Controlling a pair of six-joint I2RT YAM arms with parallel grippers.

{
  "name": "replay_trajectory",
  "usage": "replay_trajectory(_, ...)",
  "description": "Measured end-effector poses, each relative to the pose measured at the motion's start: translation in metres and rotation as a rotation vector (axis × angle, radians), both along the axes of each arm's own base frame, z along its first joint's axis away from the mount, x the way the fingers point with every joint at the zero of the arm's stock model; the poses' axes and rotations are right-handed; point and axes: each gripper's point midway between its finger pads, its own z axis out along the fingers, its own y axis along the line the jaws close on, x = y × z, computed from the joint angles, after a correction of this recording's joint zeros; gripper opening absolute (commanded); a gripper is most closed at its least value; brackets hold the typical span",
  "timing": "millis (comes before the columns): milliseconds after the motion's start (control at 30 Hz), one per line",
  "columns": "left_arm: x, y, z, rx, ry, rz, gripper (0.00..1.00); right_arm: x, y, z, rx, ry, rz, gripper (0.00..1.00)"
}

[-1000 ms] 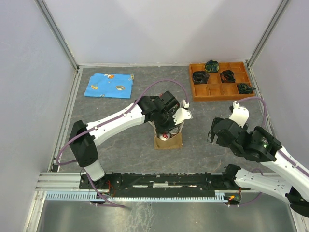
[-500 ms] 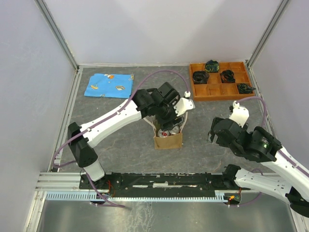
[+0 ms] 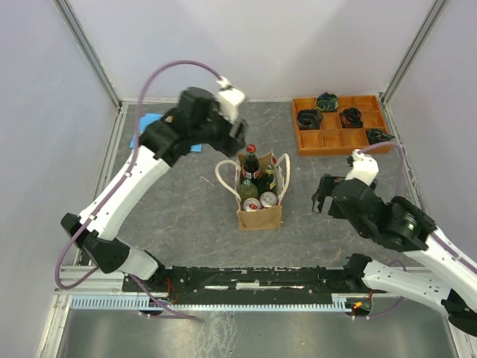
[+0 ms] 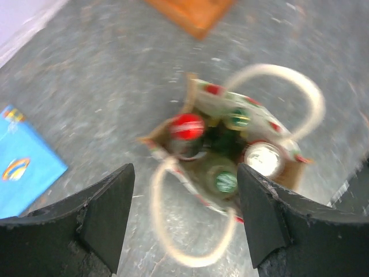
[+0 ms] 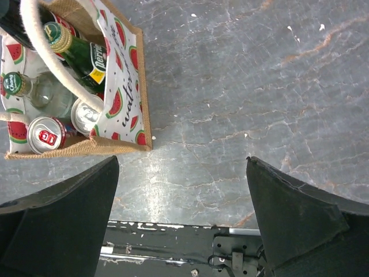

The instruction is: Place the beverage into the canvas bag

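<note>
1. The beverage, a dark glass bottle with a red cap, stands upright inside the canvas bag, at the bag's far end. Its long axis is vertical, the cap points straight up, and the neck rises clear above the bag's rim.
2. The canvas bag stands near the middle of the grey table with its mouth open upward. Its longer side runs from the near edge toward the far wall. A plain tan end panel faces the arms, and the white panel printed with watermelon slices faces right.
3. Two other bottles share the bag just in front of the beverage. Two cans stand on end at the near end. All are packed close together.
4. The cream rope handles flop outward, one loop to each side of the bag.
5. The left gripper hovers high over the bag, a little to its far left, looking down into the open mouth. Its fingers are spread wide with nothing between them, and they touch nothing. This wrist view is blurred.
6. The right gripper hangs over bare table to the right of the bag, apart from it. Its fingers are also spread wide and empty.
7. An orange tray holding dark coiled items sits in the far right corner. A blue cloth lies at the far left, partly hidden under the left arm.
</note>
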Motion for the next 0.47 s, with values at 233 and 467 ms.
replay_trajectory(233, 0.043, 0.093, -0.020, -0.107, 0.084, 0.323, 0.79, 0.037, 0.054, 0.012, -0.109, 0.040, 0.078, 0.99)
replay_trajectory(467, 0.026, 0.122, -0.036, -0.177, 0.110, 0.409, 0.79, 0.057, 0.083, 0.019, -0.105, 0.023, 0.100, 0.99)
